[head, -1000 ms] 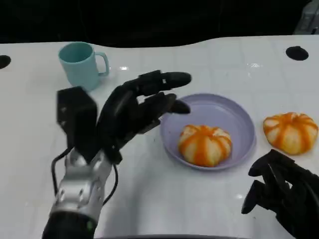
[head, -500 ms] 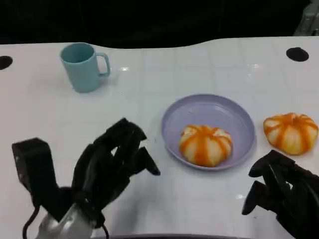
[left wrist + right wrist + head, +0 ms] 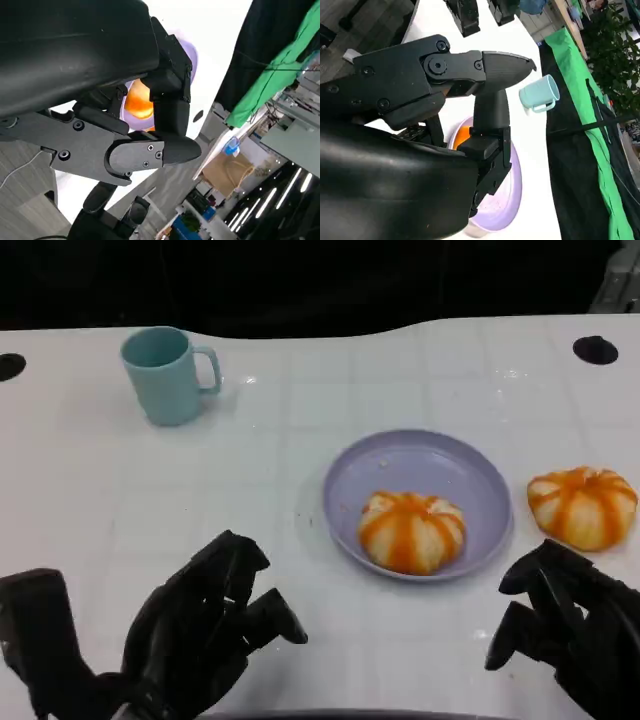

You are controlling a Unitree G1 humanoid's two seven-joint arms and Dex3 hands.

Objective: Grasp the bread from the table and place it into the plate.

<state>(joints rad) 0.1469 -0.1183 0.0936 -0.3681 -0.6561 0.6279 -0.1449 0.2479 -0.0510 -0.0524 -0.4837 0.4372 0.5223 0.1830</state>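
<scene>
Raised near table [image 3: 300, 410] front edge, both hands.
left hand [image 3: 205, 625]: fingers loosely curled, holding nothing.
right hand [image 3: 570, 630]: fingers curled, holding nothing.
bread [image 3: 412, 530]: in plate [image 3: 420, 455].

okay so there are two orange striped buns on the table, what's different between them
The bun in the plate lies inside the purple plate, toward its near side; the bun on the table lies on the bare white table, right of the plate and apart from it. The bun on the table is nearer the right hand. Neither is held. Both are round, pale, with orange stripes, and look alike in size.
</scene>
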